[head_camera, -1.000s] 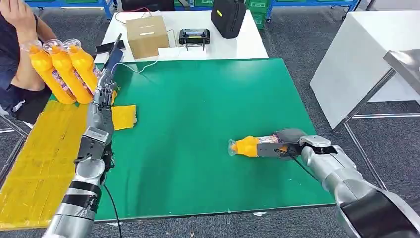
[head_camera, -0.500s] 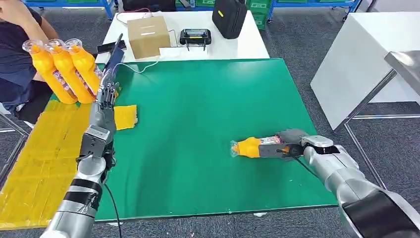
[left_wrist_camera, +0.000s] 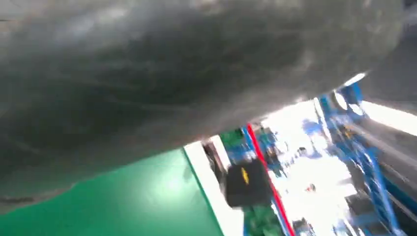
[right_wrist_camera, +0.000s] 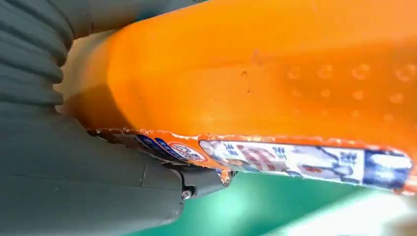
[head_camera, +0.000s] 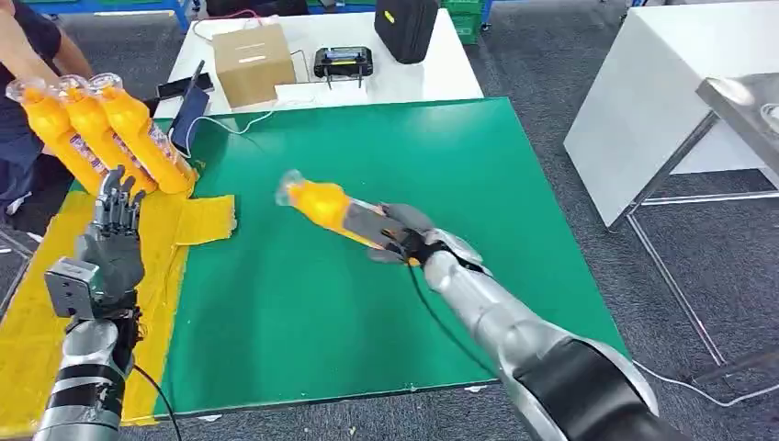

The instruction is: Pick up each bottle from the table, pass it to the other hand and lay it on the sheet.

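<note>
Your right hand (head_camera: 401, 231) is wrapped around the lower body of an orange bottle (head_camera: 323, 203), holding it off the green table (head_camera: 367, 303) with the capped end aimed across toward your left side; that slant makes sense as the offer for a handover, since the neck and shoulder are left bare for the other hand to take. Your left hand (head_camera: 112, 246) stands upright over the yellow sheet (head_camera: 37, 322), fingers apart and holding nothing, well apart from the bottle, so I judge the pass has not begun. Three more orange bottles (head_camera: 96, 133) already lie side by side at the far end of the sheet, touching one another, caps pointing away from you, which suggests this one belongs next to them. In the right wrist view the bottle (right_wrist_camera: 275, 78) is smooth, translucent plastic with small raised dimples and a glossy printed label band, rounded and likely slippery, so the dark fingers (right_wrist_camera: 74, 167) need a firm hold. The sheet looks soft and slightly rumpled, with a loose flap onto the green mat.
</note>
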